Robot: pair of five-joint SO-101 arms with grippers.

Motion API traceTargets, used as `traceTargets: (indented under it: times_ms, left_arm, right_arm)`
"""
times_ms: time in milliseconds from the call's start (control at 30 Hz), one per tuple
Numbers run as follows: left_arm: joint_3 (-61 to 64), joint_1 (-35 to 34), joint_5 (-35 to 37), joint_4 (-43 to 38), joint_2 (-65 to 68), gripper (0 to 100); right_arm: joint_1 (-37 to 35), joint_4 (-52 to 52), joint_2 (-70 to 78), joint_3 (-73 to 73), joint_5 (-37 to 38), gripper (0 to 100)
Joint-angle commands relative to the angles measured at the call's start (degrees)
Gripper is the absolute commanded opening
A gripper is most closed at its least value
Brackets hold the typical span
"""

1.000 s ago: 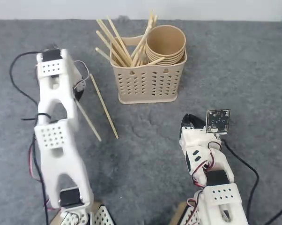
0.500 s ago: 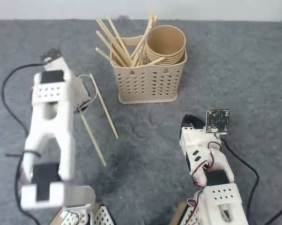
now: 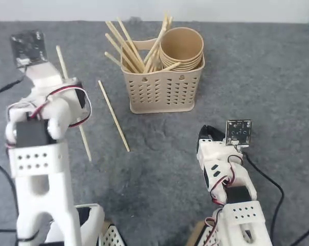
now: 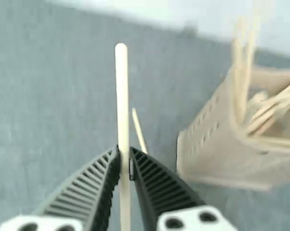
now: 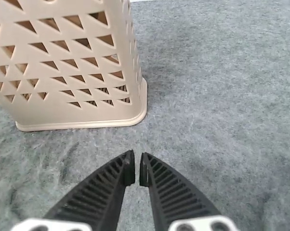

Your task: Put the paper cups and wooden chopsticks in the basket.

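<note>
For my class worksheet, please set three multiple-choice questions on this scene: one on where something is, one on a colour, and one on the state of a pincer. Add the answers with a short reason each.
1. Where does the loose chopstick lie?
A. On the grey mat, beside the basket
B. Inside the basket
C. Under the basket

2. What colour is the basket?
A. Blue
B. Red
C. Beige

3. What state is the left pincer in?
A. Wide open and empty
B. Shut on a second chopstick
C. Shut on a cup

Answers:
1. A: in the high view it lies flat on the mat, apart from the basket.
2. C: its perforated walls are beige.
3. B: the left wrist view shows the pincer clamped around the stick.
</note>
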Motion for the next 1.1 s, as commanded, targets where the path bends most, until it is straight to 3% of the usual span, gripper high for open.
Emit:
traceTargets:
  times_ms: [0, 267, 433, 567, 700, 1067]
  left_arm:
    - [-0.1, 0.6, -1.7, -8.9, -3.1, 1]
    - [-0.3, 4.7, -1.1, -27.1, -3.2, 1]
    - [0.0, 14.0, -1.1, -44.2, -3.0, 1]
    - [-0.1, 21.2, -1.1, -51.5, -3.0, 1]
    - [-0.8, 23.6, -1.1, -58.4, -0.2, 1]
    - [-6.7, 23.6, -1.1, -61.3, 17.2, 1]
  right_arm:
    - [0.7, 0.3, -0.9, 1.3, 0.5, 4.1]
    - [0.7, 0.1, -0.9, 1.3, 0.6, 4.1]
    - [0.7, 0.0, -0.9, 1.3, 0.6, 4.1]
    - [0.7, 0.0, -0.9, 1.3, 0.6, 4.1]
    - [0.7, 0.0, -0.9, 1.3, 0.6, 4.1]
    - [0.8, 0.0, -0.9, 1.3, 0.6, 4.1]
